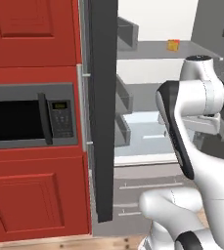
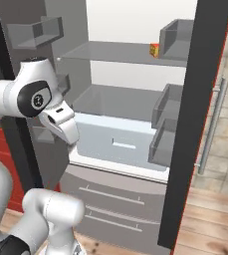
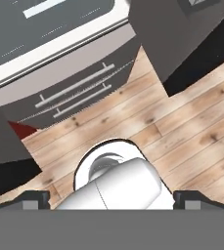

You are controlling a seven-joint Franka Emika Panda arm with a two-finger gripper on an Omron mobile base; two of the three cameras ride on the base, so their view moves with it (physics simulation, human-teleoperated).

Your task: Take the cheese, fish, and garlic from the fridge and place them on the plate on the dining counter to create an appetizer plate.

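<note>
You have the fridge [image 2: 130, 114] standing open across both base views, its dark doors swung wide: one door edge runs down the centre of the left base view, the other down the right side of the right base view. On the upper pale grey shelf [image 2: 120, 52] sits the cheese [image 2: 155, 50], a small orange-yellow piece at the upper middle of the right base view, just beside the upper door bin [image 2: 177, 40]; in the left base view you see the same cheese [image 1: 173, 45] at the upper right, toward the back of that shelf. The door bins you can see hold nothing visible, and the pale drawer [image 2: 118, 142] below the shelves is closed, so its contents cannot be told. In the left base view a microwave [image 1: 30, 117] sits in the red cabinets [image 1: 25, 195] at the left of the frame. In the hand view you look down on the wood floor [image 3: 191, 127] and the fridge's lower drawer front with its two bar handles [image 3: 77, 93]. The gripper [image 3: 111, 200] shows as two dark fingertips [image 3: 33, 199] at the bottom corners of that view, spread as wide as they go, holding nothing and touching nothing.
</note>
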